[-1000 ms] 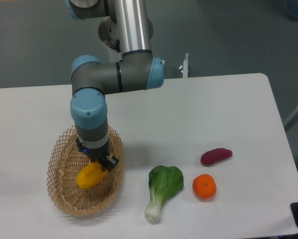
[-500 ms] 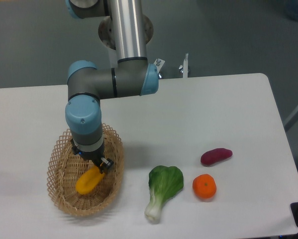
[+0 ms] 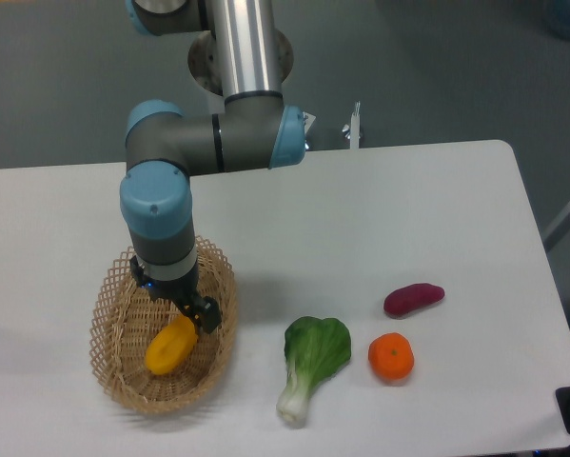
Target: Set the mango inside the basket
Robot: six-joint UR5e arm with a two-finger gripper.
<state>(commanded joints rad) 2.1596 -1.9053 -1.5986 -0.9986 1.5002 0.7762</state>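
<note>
pincer (image 3: pixel 195 315): low inside the wicker basket (image 3: pixel 123 386), at the mango's upper end; it has let go of the fruit. mango (image 3: pixel 170 345): lying within the basket. risk, as judged: lifting with fingers not clear could drag the mango out or snag the lattice rim. right of the basket: bok choy (image 3: pixel 312 361), tangerine (image 3: pixel 391 357), purple sweet potato (image 3: pixel 413 299), none obstructing.

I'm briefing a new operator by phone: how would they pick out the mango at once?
Find the oval wicker basket at the table's front left, under the arm's gripper. The mango lies inside it: smooth, elongated, yellow-orange. The tangerine is round, the sweet potato purple, and both sit outside on the right.
</note>
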